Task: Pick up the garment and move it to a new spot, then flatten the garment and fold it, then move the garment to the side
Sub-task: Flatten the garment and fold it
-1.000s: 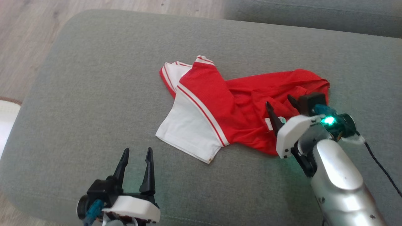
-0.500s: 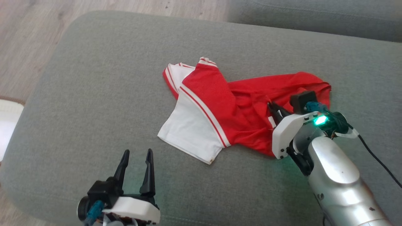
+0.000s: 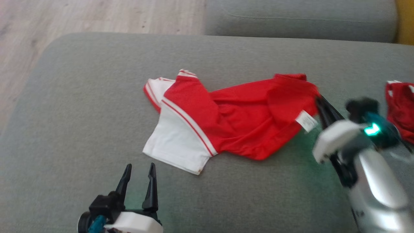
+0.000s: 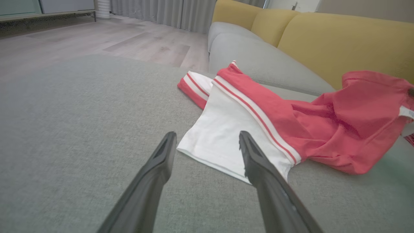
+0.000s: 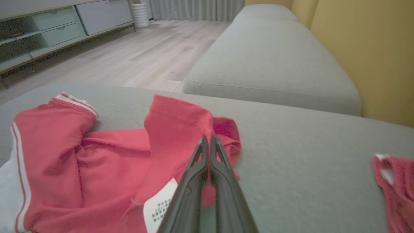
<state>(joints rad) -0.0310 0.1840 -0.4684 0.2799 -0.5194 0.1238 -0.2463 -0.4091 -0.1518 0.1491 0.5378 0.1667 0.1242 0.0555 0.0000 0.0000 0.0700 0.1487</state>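
The garment [image 3: 239, 123] is a red shirt with white, red-striped sleeves, lying crumpled on a grey sofa cushion [image 3: 81, 97]. My right gripper [image 3: 318, 98] is shut on the shirt's right edge and holds that fold raised off the cushion; the right wrist view has the fingers [image 5: 207, 139] pinching red cloth [image 5: 106, 161] above a white label [image 5: 160, 207]. My left gripper [image 3: 140, 166] stands open near the cushion's front, just short of the white sleeve. Seen from the left wrist, its fingers [image 4: 207, 136] frame the sleeve hem of the shirt [image 4: 291, 123] without touching.
A second red garment [image 3: 401, 110] lies on the cushion at the far right, also in the right wrist view [image 5: 396, 181]. Another grey cushion [image 3: 291, 16] lies beyond, with a yellow backrest [image 4: 339, 42]. Wooden floor [image 3: 64, 19] borders the cushion's left edge.
My right gripper went from open over the shirt to shut on its right edge, drawing that edge up and to the right. The head camera has shifted. The left gripper stays put.
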